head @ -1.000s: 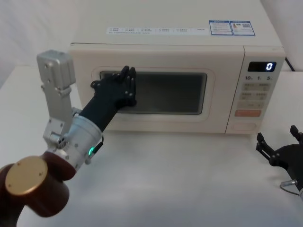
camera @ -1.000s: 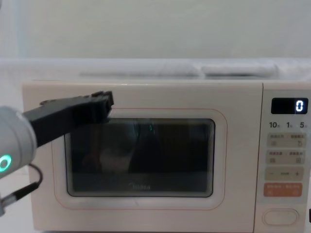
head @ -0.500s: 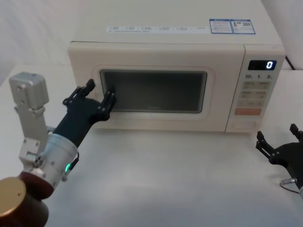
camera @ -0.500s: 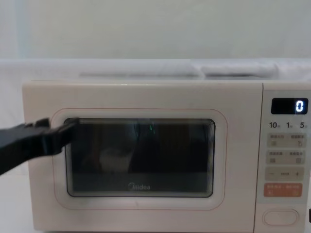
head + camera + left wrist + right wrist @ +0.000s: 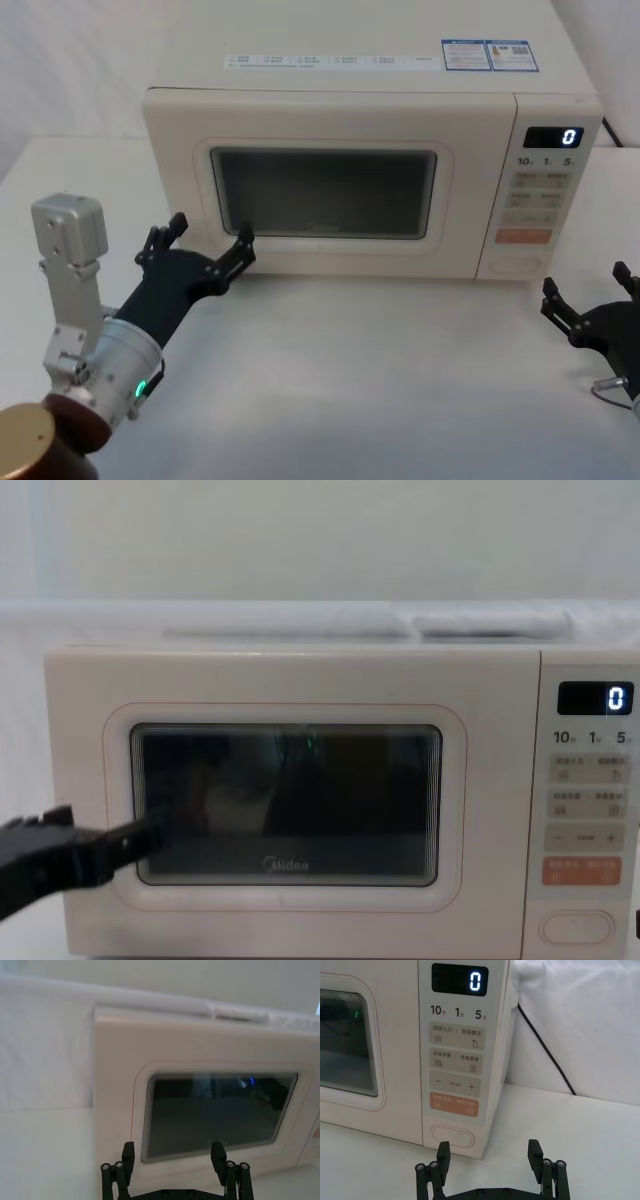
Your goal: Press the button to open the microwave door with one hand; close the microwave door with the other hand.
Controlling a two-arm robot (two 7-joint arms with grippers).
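Observation:
The cream microwave door (image 5: 330, 122) with its dark window lies flush with the oven body; it also shows in the chest view (image 5: 290, 680) and the left wrist view (image 5: 200, 1045). My left gripper (image 5: 210, 232) hovers low in front of the door's lower left corner, open, with nothing between its fingers (image 5: 173, 1152) (image 5: 105, 830). The wide cream button (image 5: 517, 267) sits at the bottom of the control panel (image 5: 452, 1136) (image 5: 577, 926). My right gripper (image 5: 585, 285) rests open near the table's right edge, a short way in front of the button (image 5: 489, 1150).
The control panel (image 5: 545, 190) carries a lit display reading 0, small cream keys and an orange key. A black power cable (image 5: 545, 1050) runs down behind the microwave's right side. White table surface (image 5: 380, 370) stretches between the two arms.
My left gripper has drawn back from the door window, dropped toward the table and spread from shut to open. The right arm has stayed still.

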